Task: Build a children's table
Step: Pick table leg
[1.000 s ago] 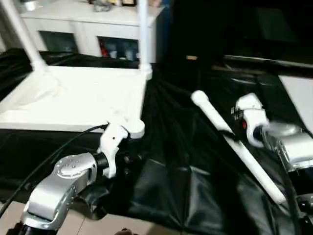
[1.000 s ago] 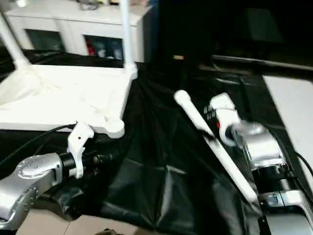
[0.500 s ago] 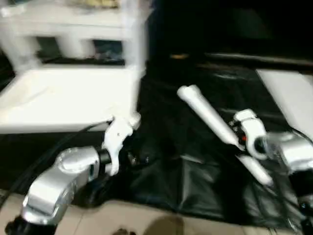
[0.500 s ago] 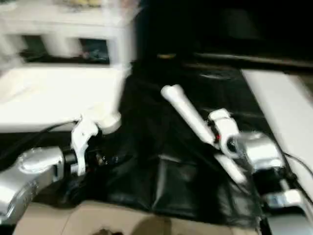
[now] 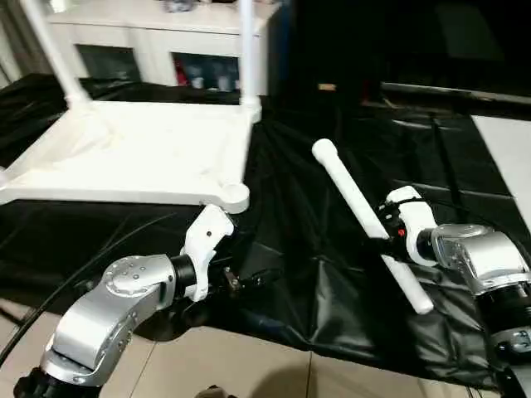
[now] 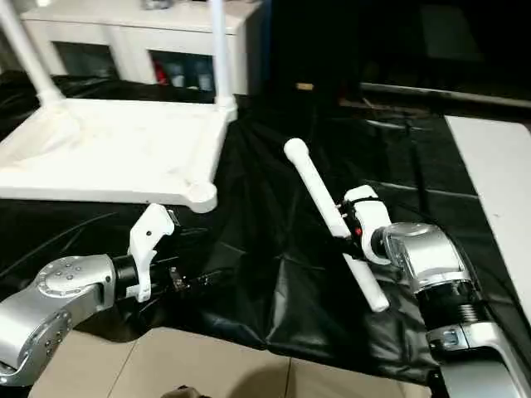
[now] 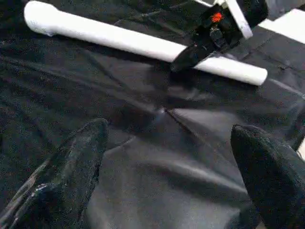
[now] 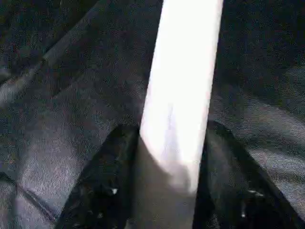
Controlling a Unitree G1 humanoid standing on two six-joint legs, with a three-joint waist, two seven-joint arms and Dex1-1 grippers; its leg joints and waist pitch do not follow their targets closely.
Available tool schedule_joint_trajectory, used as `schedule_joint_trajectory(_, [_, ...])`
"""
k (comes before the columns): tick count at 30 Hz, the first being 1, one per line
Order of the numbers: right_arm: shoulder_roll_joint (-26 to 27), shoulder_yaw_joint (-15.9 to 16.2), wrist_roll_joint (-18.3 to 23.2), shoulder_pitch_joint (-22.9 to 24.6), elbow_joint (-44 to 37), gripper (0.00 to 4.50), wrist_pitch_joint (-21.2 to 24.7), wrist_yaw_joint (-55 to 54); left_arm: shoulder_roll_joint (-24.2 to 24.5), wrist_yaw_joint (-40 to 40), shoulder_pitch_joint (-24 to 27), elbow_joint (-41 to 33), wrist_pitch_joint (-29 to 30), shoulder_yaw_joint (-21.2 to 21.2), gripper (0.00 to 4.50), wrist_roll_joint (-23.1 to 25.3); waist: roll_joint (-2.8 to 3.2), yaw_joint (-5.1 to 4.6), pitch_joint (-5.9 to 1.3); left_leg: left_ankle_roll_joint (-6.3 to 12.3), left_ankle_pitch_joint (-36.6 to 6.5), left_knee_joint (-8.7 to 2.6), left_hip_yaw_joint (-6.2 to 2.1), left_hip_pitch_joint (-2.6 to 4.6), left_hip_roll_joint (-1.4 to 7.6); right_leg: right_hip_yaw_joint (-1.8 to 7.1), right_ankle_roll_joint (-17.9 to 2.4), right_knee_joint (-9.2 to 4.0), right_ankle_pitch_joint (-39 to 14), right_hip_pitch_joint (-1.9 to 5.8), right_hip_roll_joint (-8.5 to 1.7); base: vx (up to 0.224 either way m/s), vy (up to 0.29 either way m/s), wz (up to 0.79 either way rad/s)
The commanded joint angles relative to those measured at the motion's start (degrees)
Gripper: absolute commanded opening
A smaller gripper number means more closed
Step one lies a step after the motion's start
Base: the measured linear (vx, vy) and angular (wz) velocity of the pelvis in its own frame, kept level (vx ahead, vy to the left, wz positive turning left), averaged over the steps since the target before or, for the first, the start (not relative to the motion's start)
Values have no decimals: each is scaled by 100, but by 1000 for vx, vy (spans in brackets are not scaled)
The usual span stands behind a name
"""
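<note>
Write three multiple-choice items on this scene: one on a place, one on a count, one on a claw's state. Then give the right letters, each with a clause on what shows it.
1. Where does the loose leg lie?
A. on the black sheet
B. on top of the white cabinet
C. inside the tabletop's rim

2. How many legs stand fitted in the tabletop?
A. none
B. two
C. four

3. What is the state of the right claw?
A. open in the air
B. shut on the loose leg
C. shut on the cable

Answers:
1 A: the leg lies aslant on the sheet, right of the tabletop.
2 B: two legs rise from its far corners, while the near right socket stands empty.
3 B: the right wrist view shows its black fingers on either side of the leg.
</note>
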Motion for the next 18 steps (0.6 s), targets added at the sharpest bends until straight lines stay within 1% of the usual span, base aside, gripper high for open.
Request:
schedule_joint_trajectory(1, [107,-388,279,54,-215,184,7,-41,-117,191,-120,104,-79,137,450,60,-89,-9,-311,-120,-1719,-497,-78,69,257,205,-873,-619,-2208,175,-372,0,0,0])
schedule_joint_trajectory(2, [131,-444,322,52,-239,175,10,-46,-147,211,-127,107,-76,162,450,41,-93,-11,-323,-91,-1549,-488,-69,54,258,206,-896,-611,-2054,192,-374,0,0,0])
schedule_joint_trajectory(3, [212,-602,473,39,-307,169,-1,-24,-229,278,-143,116,-75,231,450,-9,-106,-13,-329,-73,-1447,-487,-68,38,259,202,-916,-600,-1940,207,-372,0,0,0])
schedule_joint_trajectory(4, [416,-980,832,-40,-447,162,28,-17,-395,437,-193,161,-177,336,450,-32,-133,-29,-343,-8,-1234,-478,-51,9,256,196,-984,-581,-1653,229,-365,0,0,0])
schedule_joint_trajectory(5, [416,-980,832,-40,-447,154,28,-17,-395,437,-193,161,-177,336,450,-32,-121,-19,-356,5,-1151,-464,-54,13,260,192,-1010,-560,-1536,230,-365,0,0,0])
schedule_joint_trajectory(6, [601,-1268,1137,-128,-525,149,65,-15,-494,539,-239,200,-266,376,450,-20,-119,-15,-370,64,-989,-452,-42,13,262,188,-1059,-548,-1293,235,-359,0,0,0])
schedule_joint_trajectory(7, [678,-1379,1261,-163,-546,146,103,-15,-524,569,-255,211,-284,385,450,-21,-120,-22,-371,92,-912,-445,-39,1,258,190,-1083,-534,-1188,245,-361,0,0,0])
schedule_joint_trajectory(8, [678,-1379,1261,-163,-546,145,103,-15,-524,569,-255,211,-284,385,450,-21,-115,-20,-378,121,-810,-441,-41,2,262,172,-1129,-519,-1071,243,-355,0,0,0])
schedule_joint_trajectory(9, [847,-1488,1436,-224,-541,144,134,-8,-613,638,-296,233,-276,417,450,-52,-120,-10,-383,134,-766,-432,-32,13,263,171,-1144,-515,-1003,238,-350,0,0,0])
schedule_joint_trajectory(10, [923,-1511,1495,-244,-530,144,129,-5,-651,667,-315,244,-273,429,450,-60,-99,6,-392,153,-665,-420,-23,24,270,174,-1212,-495,-814,226,-345,0,0,0])
schedule_joint_trajectory(11, [958,-1522,1523,-253,-526,143,128,-4,-669,681,-323,249,-273,434,450,-64,-88,9,-400,162,-594,-419,-20,20,271,165,-1268,-472,-635,235,-340,0,0,0])
schedule_joint_trajectory(12, [990,-1532,1542,-259,-530,143,128,-13,-675,686,-327,249,-273,431,450,-61,-91,19,-409,173,-515,-412,-15,24,273,161,-1301,-457,-476,242,-338,0,0,0])
schedule_joint_trajectory(13, [1296,-1753,1777,-353,-543,143,88,-165,-735,692,-362,230,-263,405,450,-90,-84,30,-414,184,-464,-410,-14,25,276,163,-1322,-447,-380,244,-344,0,0,0])
schedule_joint_trajectory(14, [1460,-1897,1917,-412,-546,143,57,-262,-769,685,-381,215,-254,392,450,-117,-73,32,-421,207,-396,-407,-10,24,277,165,-1361,-431,-249,245,-353,0,0,0])
schedule_joint_trajectory(15, [1460,-1897,1917,-412,-546,143,57,-262,-769,685,-381,215,-254,392,450,-117,-76,29,-423,222,-368,-414,-15,23,286,149,-1383,-424,-180,247,-349,0,0,0])
schedule_joint_trajectory(16, [1632,-2060,2038,-481,-539,143,-68,-401,-846,644,-413,195,-172,402,450,-229,-80,34,-419,222,-364,-415,-7,27,287,153,-1391,-427,-170,244,-352,0,0,0])
schedule_joint_trajectory(17, [2029,-2512,2326,-701,-432,143,-612,-886,-1140,717,-545,204,62,431,450,-480,-68,29,-407,170,-460,-421,14,31,295,172,-1438,-430,-277,221,-384,0,0,0])
schedule_joint_trajectory(18, [2456,-2915,2641,-915,-410,142,-1218,-1289,-1547,858,-712,280,295,480,450,-792,-56,27,-406,82,-676,-428,16,44,299,175,-1450,-459,-587,191,-402,0,0,0])
